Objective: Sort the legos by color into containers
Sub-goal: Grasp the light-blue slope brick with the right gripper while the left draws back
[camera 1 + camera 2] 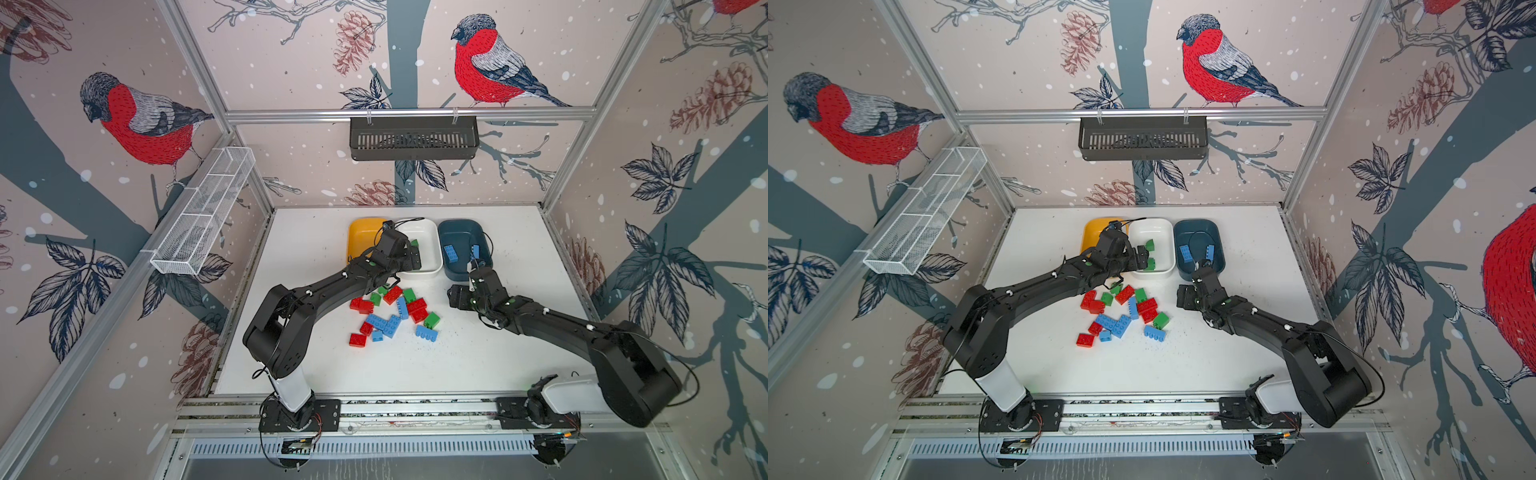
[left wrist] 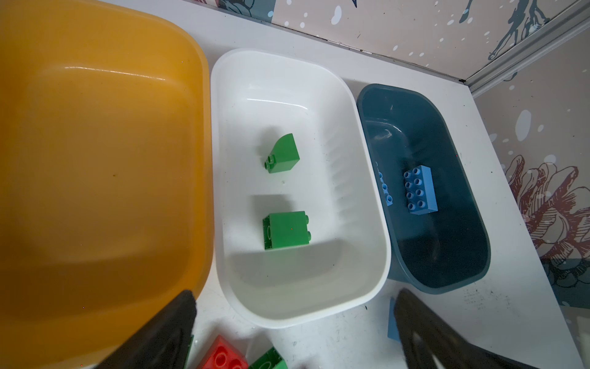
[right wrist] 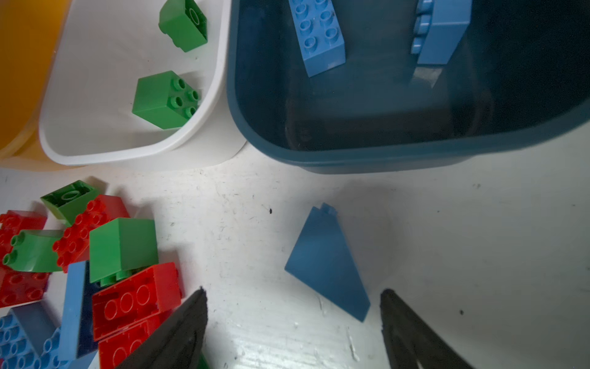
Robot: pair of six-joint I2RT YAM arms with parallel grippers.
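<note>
Right wrist: blue slope brick [image 3: 325, 265] lined up

It lies on table [image 3: 447, 239] beside teal tub [image 3: 351, 156], its colour match, just ahead of right gripper [image 3: 293, 291], jaws spread and empty. Left gripper [image 2: 295, 293] gapes empty at white tub [image 2: 214, 127] holding green bricks [image 2: 285, 228].

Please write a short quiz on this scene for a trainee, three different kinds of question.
1. True or false: the white plastic tub holds only green studded bricks.
2. How many light blue bricks lie in the dark teal plastic tub?
3. What lies on the table ahead of the fingers of the right gripper? A red brick; B light blue sloped brick; C green brick.
Key: 1 true; 2 two; 3 B.
</note>
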